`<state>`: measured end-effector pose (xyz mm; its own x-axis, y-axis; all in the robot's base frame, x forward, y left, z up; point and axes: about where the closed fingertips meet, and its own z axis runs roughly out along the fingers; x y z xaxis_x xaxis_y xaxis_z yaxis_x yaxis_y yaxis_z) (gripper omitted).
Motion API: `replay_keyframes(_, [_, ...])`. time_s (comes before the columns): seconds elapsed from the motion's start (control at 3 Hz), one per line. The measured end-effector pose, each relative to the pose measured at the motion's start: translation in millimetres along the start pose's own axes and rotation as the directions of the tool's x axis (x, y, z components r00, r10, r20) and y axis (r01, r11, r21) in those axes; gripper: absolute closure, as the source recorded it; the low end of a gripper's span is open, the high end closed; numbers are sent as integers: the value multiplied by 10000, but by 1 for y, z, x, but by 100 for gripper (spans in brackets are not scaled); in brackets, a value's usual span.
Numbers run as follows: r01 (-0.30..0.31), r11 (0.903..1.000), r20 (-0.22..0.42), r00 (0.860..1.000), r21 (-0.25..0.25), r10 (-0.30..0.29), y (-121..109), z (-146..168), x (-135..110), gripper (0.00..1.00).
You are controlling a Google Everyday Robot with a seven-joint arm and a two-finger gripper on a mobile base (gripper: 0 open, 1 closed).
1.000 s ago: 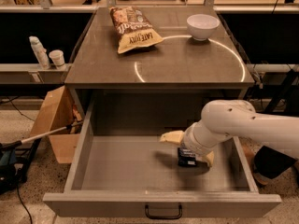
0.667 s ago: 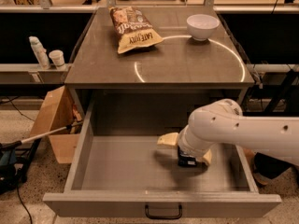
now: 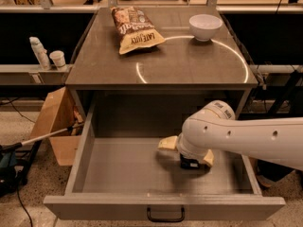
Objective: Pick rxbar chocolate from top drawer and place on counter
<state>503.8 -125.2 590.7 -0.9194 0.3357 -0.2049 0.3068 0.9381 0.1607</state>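
Observation:
The top drawer is pulled fully out, grey inside, with a black handle on its front panel. My white arm reaches in from the right. My gripper hangs low over the drawer floor at the right of centre, with its pale fingers spread apart. A small dark thing, seemingly the rxbar chocolate, lies on the drawer floor between them, mostly hidden under the wrist. I cannot tell whether the fingers touch it. The counter above shows a curved light reflection.
A tan-and-brown snack bag and a white bowl sit on the back of the counter. A cardboard box stands on the floor at the left of the drawer. A bottle stands on a ledge at the left.
My arm and gripper have shifted slightly to the left over the drawer floor. The dark bar stays in the same spot under the gripper.

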Motion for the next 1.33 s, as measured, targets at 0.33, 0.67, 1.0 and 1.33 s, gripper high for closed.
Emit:
replay_keyframes(0.33, [0, 10000, 0, 10000, 0, 0, 0, 0, 0, 26])
replay_keyframes(0.67, [1, 10000, 0, 10000, 0, -1, 0, 0, 0, 55])
replay_keyframes(1.0, [1, 10000, 0, 10000, 0, -1, 0, 0, 0, 80])
replay_keyframes(1.33, [1, 10000, 0, 10000, 0, -1, 0, 0, 0, 100])
